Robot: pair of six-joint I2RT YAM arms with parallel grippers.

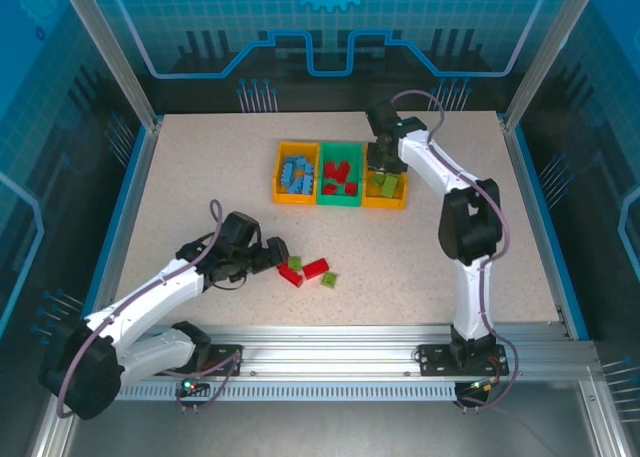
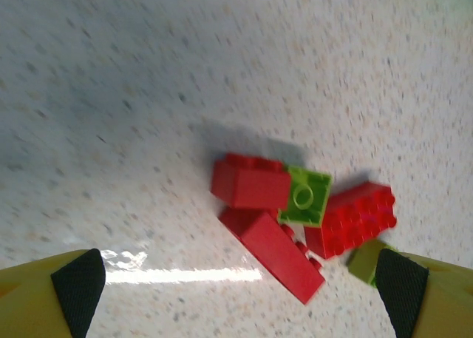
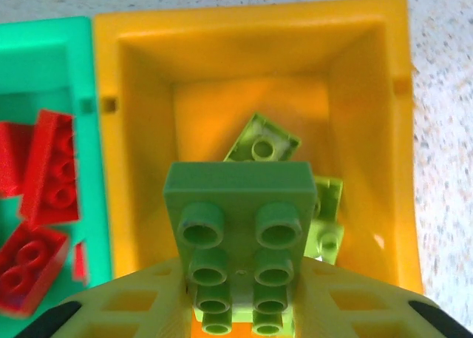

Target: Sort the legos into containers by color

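- A light green lego [image 3: 240, 220] is clamped between the jaws of the right claw [image 3: 240, 312], studs facing the wrist camera. It hangs over the right-hand orange-yellow bin [image 3: 369, 94], where other green bricks [image 3: 262, 146] lie on the floor.
- The step in hand looks like the drop of this piece into its bin. The next move calls for the jaws to part while the brick is well inside the opening, so that it does not tip over the wall into the green bin [image 3: 44, 42], which holds red bricks [image 3: 48, 168].
- The left-hand orange-yellow bin [image 1: 277, 177] holds the blue bricks [image 1: 297, 172].
- Nearer and to the left, on the worktop [image 1: 200, 177], an unsorted heap lies: three loose red legos [image 2: 251, 183] touching a green one [image 2: 304, 197], with a second green piece [image 2: 366, 262] just beside them.
- The left claw [image 1: 270, 255] stands wide apart and holds nothing, its fingertips still above and to the left of that heap, likely the next pick.
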